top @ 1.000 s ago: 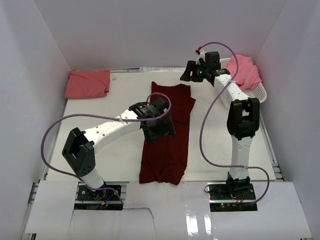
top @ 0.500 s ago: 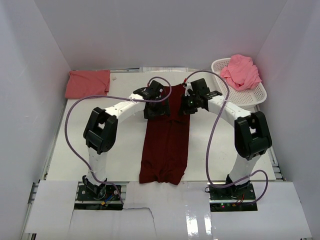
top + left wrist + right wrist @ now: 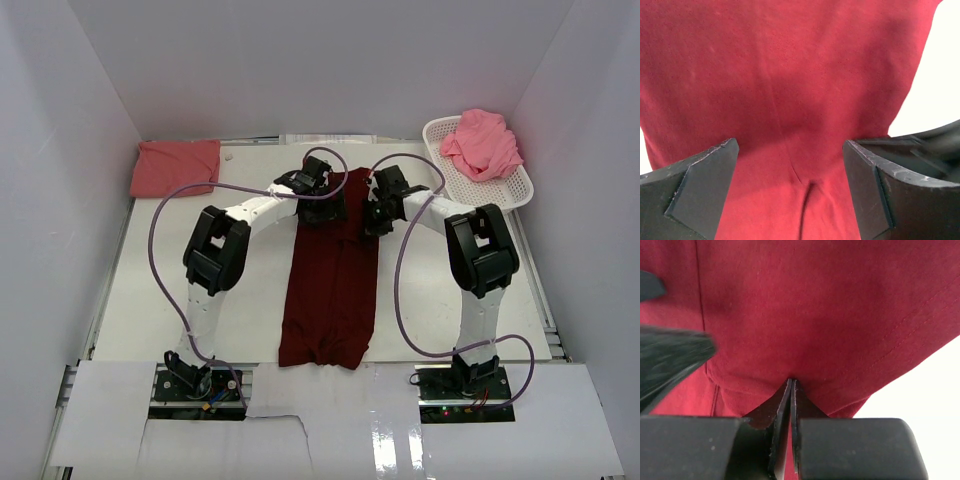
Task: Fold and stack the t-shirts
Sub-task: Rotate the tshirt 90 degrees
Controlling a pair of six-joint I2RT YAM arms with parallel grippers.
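Maroon t-shirt [image 3: 335, 280]: lies flat as a long, narrow strip down the middle of the table [image 3: 250, 330], between the two arms, with its far end under both grippers
Other t-shirts: salmon t-shirt [image 3: 175, 168] folded at the far left corner; lighter pink t-shirt [image 3: 483, 145] heaped unfolded in the white basket [image 3: 510, 190] at far right
Left gripper [image 3: 790, 145]: fingers spread wide just above the cloth, straddling a crease, nothing between them
Right gripper [image 3: 791, 382]: fingers pressed together, tips on the cloth near its right edge; a thin pinch of fabric appears caught, though this is a judgement
Arm pose: both arms reach forward and bend inward, wrists pitched down, grippers side by side and near each other over the far end
Step in hand: judged to be taking hold of the far end for a fold towards the near end
Risk, uneven hold: one side clamped and the other not; a lift now would drag one corner and skew the strip
Risk, shallow pinch: the right tips may slip off or take only the top layer, opening the earlier fold
Risk, contact: the grippers work close together and could knock each other
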